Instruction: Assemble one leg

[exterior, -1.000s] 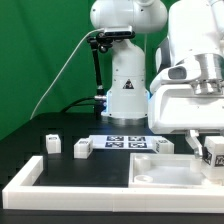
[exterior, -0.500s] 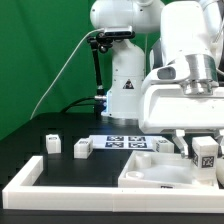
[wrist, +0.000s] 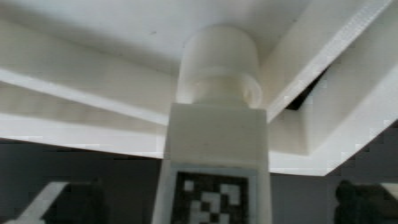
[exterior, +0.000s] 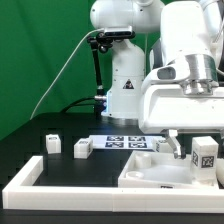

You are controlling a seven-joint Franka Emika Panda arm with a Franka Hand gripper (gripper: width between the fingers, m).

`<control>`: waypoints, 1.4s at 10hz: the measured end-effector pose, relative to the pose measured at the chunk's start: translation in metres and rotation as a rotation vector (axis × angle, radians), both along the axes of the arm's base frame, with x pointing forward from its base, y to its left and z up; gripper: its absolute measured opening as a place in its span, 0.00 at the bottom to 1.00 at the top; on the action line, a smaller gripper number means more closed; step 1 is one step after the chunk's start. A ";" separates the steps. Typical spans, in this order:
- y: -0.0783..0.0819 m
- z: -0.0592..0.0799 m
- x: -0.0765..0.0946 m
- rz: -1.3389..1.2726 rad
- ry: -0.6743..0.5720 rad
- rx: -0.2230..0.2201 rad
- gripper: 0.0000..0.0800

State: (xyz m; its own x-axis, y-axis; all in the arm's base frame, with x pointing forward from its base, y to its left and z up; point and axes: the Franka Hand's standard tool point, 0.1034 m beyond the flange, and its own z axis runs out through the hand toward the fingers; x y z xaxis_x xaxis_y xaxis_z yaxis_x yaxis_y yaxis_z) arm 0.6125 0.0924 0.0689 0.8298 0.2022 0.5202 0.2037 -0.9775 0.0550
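My gripper (exterior: 203, 146) is open around the leg (exterior: 205, 153), a small white post with a black-and-white tag on its face. The leg stands at the exterior view's right, in the near right corner of the white tray-shaped piece (exterior: 150, 172). In the wrist view the leg (wrist: 217, 140) fills the middle, with its round peg end in the tray's corner socket. My gripper (wrist: 205, 205) straddles it, and dark fingertips (wrist: 43, 200) show at either side.
Three more white legs stand on the black table (exterior: 60, 165): two at the left (exterior: 52, 143) (exterior: 81, 148) and one behind the tray (exterior: 160, 146). The marker board (exterior: 124, 142) lies before the robot base. A white frame edge (exterior: 40, 185) runs along the front.
Since 1 s ago my gripper has shifted toward the exterior view's left with the leg, and the tray piece now looks tilted. Almost nothing has moved in the last half second.
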 end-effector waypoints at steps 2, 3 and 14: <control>-0.004 0.027 0.009 0.001 0.039 -0.002 0.81; -0.005 0.035 0.010 0.000 0.047 0.000 0.81; -0.002 0.020 0.018 0.018 0.578 -0.007 0.81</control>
